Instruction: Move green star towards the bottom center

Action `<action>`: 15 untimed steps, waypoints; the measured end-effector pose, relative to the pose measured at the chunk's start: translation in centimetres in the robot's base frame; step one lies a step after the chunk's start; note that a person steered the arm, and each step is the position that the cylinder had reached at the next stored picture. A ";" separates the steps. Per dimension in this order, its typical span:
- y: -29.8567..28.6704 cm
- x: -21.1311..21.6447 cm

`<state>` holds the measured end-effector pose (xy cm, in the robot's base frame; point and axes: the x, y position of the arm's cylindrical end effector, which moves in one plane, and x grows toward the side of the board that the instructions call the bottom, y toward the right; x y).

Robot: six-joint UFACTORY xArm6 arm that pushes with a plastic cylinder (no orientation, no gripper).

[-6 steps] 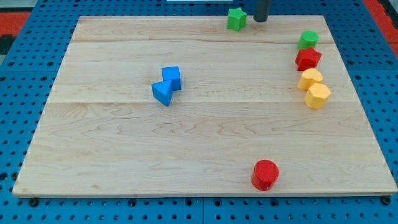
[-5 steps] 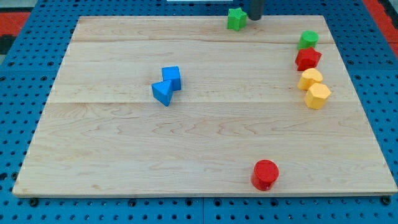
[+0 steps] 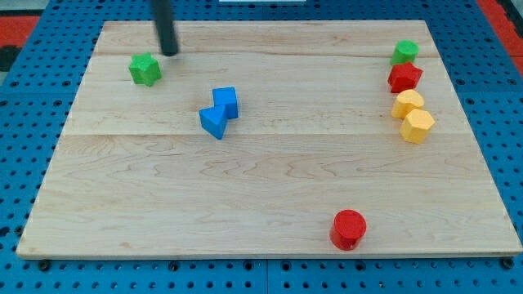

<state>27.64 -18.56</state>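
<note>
The green star [image 3: 145, 69] lies on the wooden board [image 3: 270, 180] at the upper left. My tip [image 3: 169, 53] stands just to the star's upper right, a small gap away from it. The rod rises from the tip out of the view's top.
Two blue blocks [image 3: 219, 112] touch each other left of centre. At the right edge a green block [image 3: 404, 52], a red block [image 3: 404, 77] and two yellow blocks [image 3: 413, 116] form a column. A red cylinder [image 3: 349, 229] stands near the bottom edge, right of centre.
The green star has slid from the top centre far to the left and a little down. My tip has moved left with it.
</note>
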 end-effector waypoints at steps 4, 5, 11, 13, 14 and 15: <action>0.3 10.4; -3.1 9.1; 13.2 29.1; 13.4 29.3; 10.4 25.1; 2.1 24.0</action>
